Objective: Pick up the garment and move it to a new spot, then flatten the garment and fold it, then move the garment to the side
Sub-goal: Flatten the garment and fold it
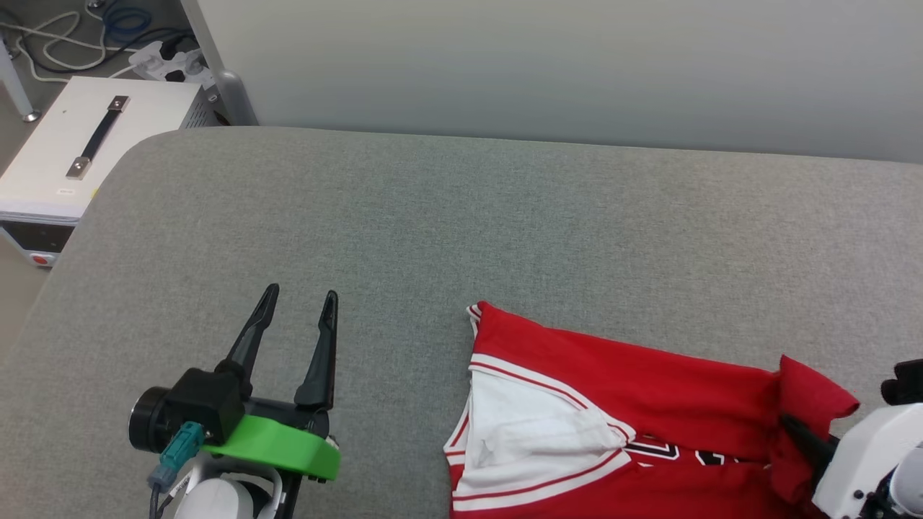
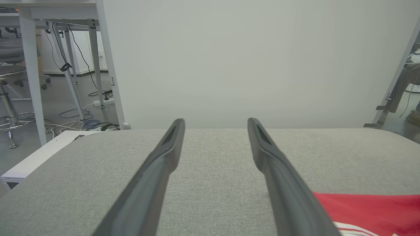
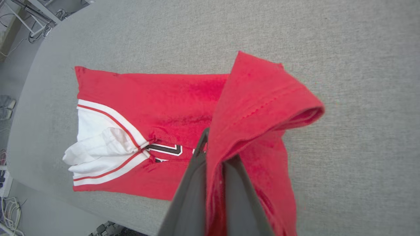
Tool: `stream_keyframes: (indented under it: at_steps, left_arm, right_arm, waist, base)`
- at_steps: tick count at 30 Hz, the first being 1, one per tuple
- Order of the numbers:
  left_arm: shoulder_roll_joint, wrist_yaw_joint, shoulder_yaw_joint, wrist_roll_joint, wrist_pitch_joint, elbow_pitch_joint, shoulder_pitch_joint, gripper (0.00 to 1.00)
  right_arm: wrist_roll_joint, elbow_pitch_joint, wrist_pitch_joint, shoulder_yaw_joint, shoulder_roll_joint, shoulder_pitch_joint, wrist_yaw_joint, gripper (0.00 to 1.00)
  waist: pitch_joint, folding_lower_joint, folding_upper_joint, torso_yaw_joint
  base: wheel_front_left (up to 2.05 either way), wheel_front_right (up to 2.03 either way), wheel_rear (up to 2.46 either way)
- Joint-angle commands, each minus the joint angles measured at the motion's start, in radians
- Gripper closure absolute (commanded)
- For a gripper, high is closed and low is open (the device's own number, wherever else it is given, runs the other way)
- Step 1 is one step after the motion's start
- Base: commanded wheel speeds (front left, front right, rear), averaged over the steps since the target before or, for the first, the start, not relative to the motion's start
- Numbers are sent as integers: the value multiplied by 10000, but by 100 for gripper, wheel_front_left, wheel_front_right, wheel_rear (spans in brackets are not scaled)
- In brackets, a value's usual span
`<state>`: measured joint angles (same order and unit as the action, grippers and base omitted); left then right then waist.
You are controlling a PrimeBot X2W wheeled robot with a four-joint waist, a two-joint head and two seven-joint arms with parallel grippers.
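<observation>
Surface (image 1: 461, 216): grey woven fabric covering, fine even weave, matte. Its corner is rounded at the upper left of the head view. A plain pale wall (image 1: 548, 65) runs straight along the far edge.

Room: a white box (image 1: 50, 166) with a black strap handle (image 1: 99, 137) stands on the floor at the upper left of the head view, beside the surface's corner. A white power strip (image 1: 169, 65) and loose cables (image 1: 50, 43) lie behind it. In the left wrist view, white table legs (image 2: 31, 75) and a stool base (image 2: 11, 124) show at the left edge.

Garment (image 1: 634, 382): soft red knit at the lower right of the head view, lying flat on the surface for most of its length. A white sleeve (image 1: 526, 425) with red-and-white striped trim lies bunched at its left end. Part of a black, white-outlined print (image 3: 165, 149) shows near the middle. The stitched hem at the right end is raised and curls over in a loose fold.

Left tool (image 1: 301, 294): lower left of the head view, fingers spread wide with nothing between them. It is over bare surface, apart from the garment.

Right tool (image 3: 213, 157): fingers pressed together, pinching the raised red hem. The cloth drapes over the finger on the right of the right wrist view.
</observation>
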<state>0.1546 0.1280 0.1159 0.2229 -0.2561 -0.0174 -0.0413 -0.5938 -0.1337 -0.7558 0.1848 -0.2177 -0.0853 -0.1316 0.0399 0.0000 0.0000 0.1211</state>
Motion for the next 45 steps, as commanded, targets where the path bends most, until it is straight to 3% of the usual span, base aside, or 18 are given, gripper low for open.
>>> stream_keyframes:
  at_steps: [1,6,11,19,24,35,36,37,45]
  left_arm:
    - [-75,27,-57,59,-57,35,149,0]
    - [-84,27,-105,84,-57,26,118,0]
    - [-53,27,-145,112,-57,15,68,0]
    - [21,27,-167,145,-57,-29,34,0]
    - [36,27,-163,157,-57,-43,9,0]
    - [27,27,-109,171,-57,-93,-40,0]
    - [27,27,-106,173,-57,-99,-42,0]
    - [28,27,-101,176,-57,-109,-44,0]
    - [44,27,-109,185,-57,-217,-16,0]
  right_arm:
    - [-61,-211,-80,-106,215,-121,9,100]
    - [-254,-689,-273,-533,1135,-45,9,100]
    - [-581,-689,58,-1157,1602,174,9,100]
    - [-2334,366,1855,-2828,1671,545,9,100]
    - [-2719,1250,2919,-3694,1673,1050,9,100]
    - [-2154,3674,4104,-4486,1674,2164,9,100]
    - [-2111,3807,4156,-4541,1674,2225,9,69]
    - [-2057,3957,4232,-4605,1674,2296,9,0]
    - [-2927,3966,4480,-5684,1674,2667,9,0]
  waist:
    - [26,0,0,63]
    - [75,0,0,252]
    - [83,0,0,425]
    - [58,0,0,641]
    - [62,0,0,763]
    - [162,0,0,1047]
    - [170,0,0,1064]
    - [173,0,0,1085]
    - [82,0,0,1137]
  base:
    - [0,0,0]
    - [0,0,0]
    - [0,0,0]
    - [0,0,0]
    - [0,0,0]
    - [0,0,0]
    - [0,0,0]
    - [0,0,0]
    - [0,0,0]
